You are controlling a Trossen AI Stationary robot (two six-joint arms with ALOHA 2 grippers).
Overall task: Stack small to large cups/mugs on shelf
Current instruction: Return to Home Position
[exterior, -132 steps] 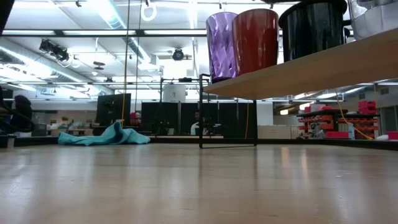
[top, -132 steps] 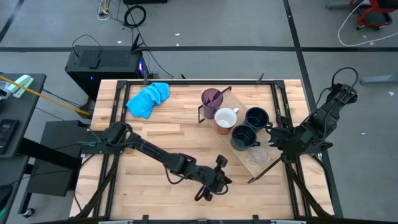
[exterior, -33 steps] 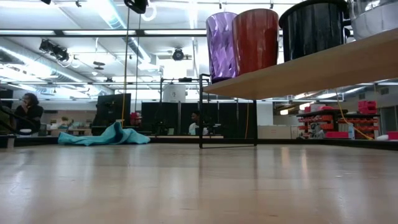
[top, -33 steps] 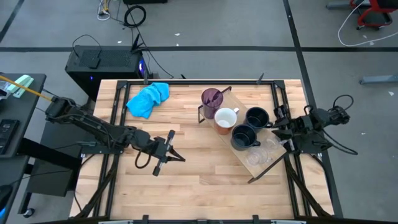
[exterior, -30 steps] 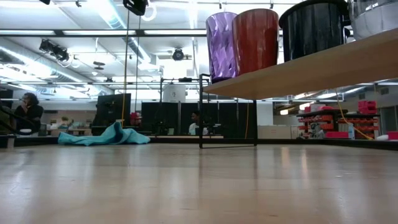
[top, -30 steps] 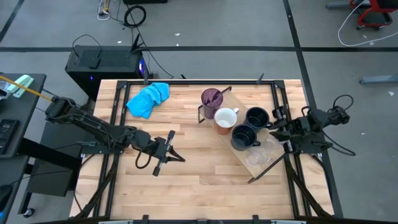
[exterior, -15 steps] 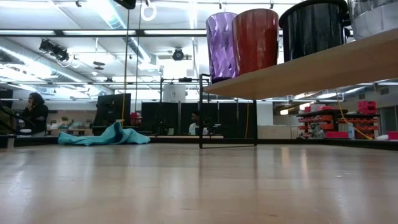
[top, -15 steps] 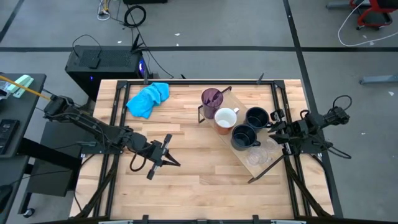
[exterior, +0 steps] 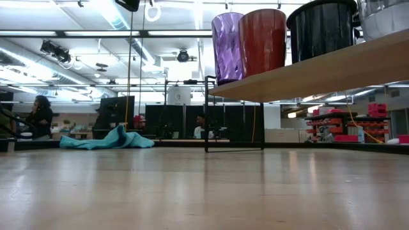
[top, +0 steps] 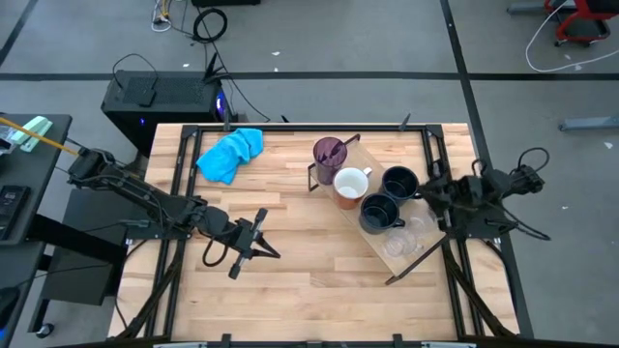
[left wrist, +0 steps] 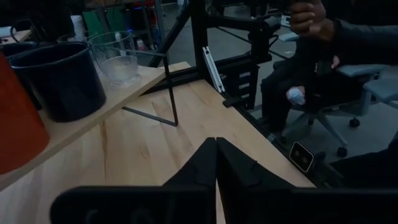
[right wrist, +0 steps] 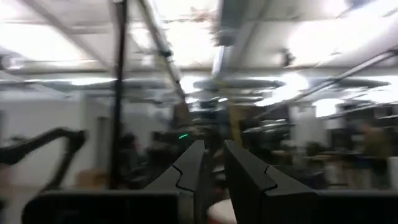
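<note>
We see the left pincer (left wrist: 216, 142) pressed together; its wrist view shows a person (left wrist: 336, 56). The right pincer (right wrist: 214, 144), by the shelf (top: 358, 159), stands slightly apart.

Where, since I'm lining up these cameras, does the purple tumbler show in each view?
High view: purple tumbler at the shelf's upper-left end, beside the white mug.
Low view: upper centre, leftmost on the shelf.
Left wrist view: not in it.
Right wrist view: not in it.
Shared landmark: the shelf board.
</note>
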